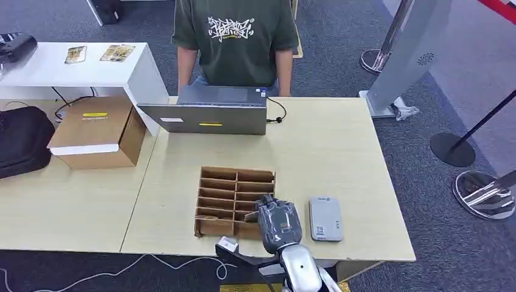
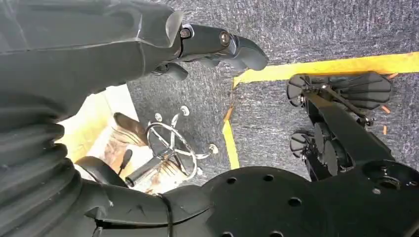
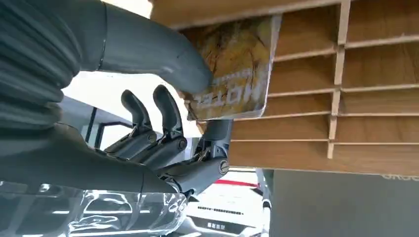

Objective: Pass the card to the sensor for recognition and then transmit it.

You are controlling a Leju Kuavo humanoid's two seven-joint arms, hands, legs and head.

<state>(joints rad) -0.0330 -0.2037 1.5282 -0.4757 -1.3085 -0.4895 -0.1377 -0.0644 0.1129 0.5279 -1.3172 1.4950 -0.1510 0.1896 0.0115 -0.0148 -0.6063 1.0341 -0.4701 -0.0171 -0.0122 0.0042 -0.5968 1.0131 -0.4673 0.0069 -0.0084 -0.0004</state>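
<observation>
Carpet [image 1: 365, 36] surrounds wooden table [image 1: 328, 146]; right hand [image 1: 278, 224] pinches card [image 3: 232, 69] over divider box [image 1: 234, 198].

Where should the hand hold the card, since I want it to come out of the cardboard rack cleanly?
At the card's exposed edge, thumb on one face and fingers on the other, approaching from the rack's open top: it stands upright in a narrow slot, faces walled in.

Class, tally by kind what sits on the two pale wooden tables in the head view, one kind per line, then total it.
Cardboard slotted organiser: 1
Grey card sensor: 1
Laptop: 1
Cardboard box: 1
Black bag: 1
White shelf stand: 1
Total: 6
</observation>
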